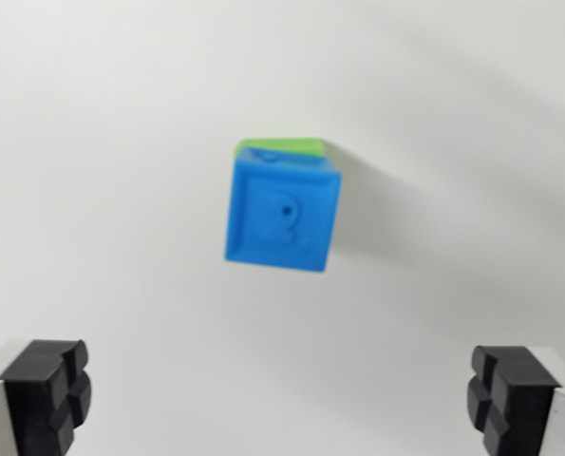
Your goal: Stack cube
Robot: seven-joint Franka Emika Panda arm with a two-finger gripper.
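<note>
**Wrist view: blue cube sat on green, gripper wide and empty**

Wrist view showed a plain white table point(92, 142) filling the frame, and everything else is placed here against the blue cube point(283, 214). That cube lay near the middle of the picture, its top face bearing a raised figure, and it rested on a green cube point(284, 145), of which only a thin strip showed along the blue cube's far edge. A soft shadow fell toward the wrist view's right of the blue cube.

Judged from this layout, the stack looked already made, so the step in hand was most likely a clean retreat. Doing it well would call for a straight vertical lift, with no sideways drift toward the blue cube, since a brush from either pad could shove it off the green one. The slight offset between the two suggested a stack with little margin.

The gripper point(282, 399) stood below the blue cube in the picture, well apart from it. Its black fingertips point(47, 391) sat at the two bottom corners, spread wide, with nothing held and nothing touched.
</note>
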